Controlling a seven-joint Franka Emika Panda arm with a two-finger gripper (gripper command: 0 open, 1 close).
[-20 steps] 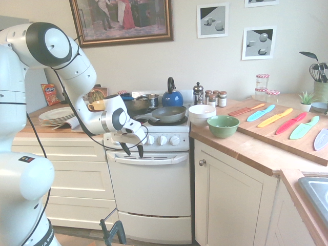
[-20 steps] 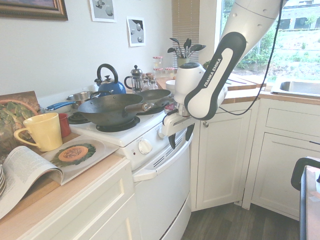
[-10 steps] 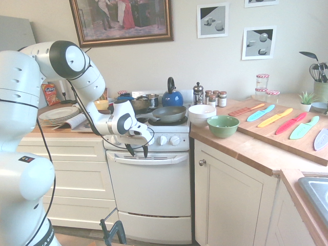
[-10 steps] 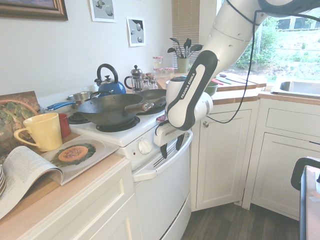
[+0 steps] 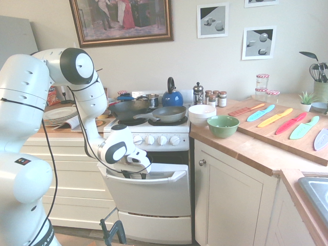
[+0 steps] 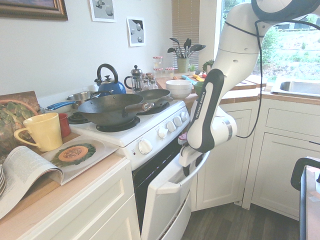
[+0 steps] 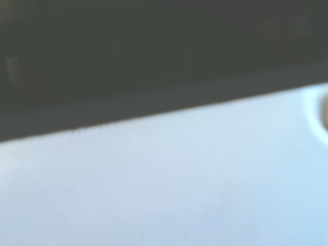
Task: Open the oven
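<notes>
The white oven [image 5: 151, 197] stands between cream cupboards, and its door [image 6: 165, 201] hangs partly open, tilted outward from the top, with the dark cavity [image 6: 152, 167] showing above it. My gripper [image 5: 136, 175] is at the door's top edge by the bar handle [image 5: 166, 177], left of the middle. Its dark fingers are apart and hooked over that edge, their tips partly hidden. From the other side my gripper [image 6: 186, 168] sits against the handle [image 6: 197, 166]. The blurred wrist view shows only the white door surface [image 7: 179, 184] under a dark band.
A wok [image 5: 128, 108], a frying pan [image 5: 168, 113] and a blue kettle [image 5: 172, 96] sit on the hob above the knobs [image 5: 156, 139]. A cream cupboard door [image 5: 231, 205] with a round knob stands right of the oven, cream drawers [image 5: 66, 179] to its left. The lower drawer panel [image 5: 154, 226] is closed.
The oven door went from closed to partly open, swinging outward and down. My gripper moved down and away from the cooker with the door's top edge.
</notes>
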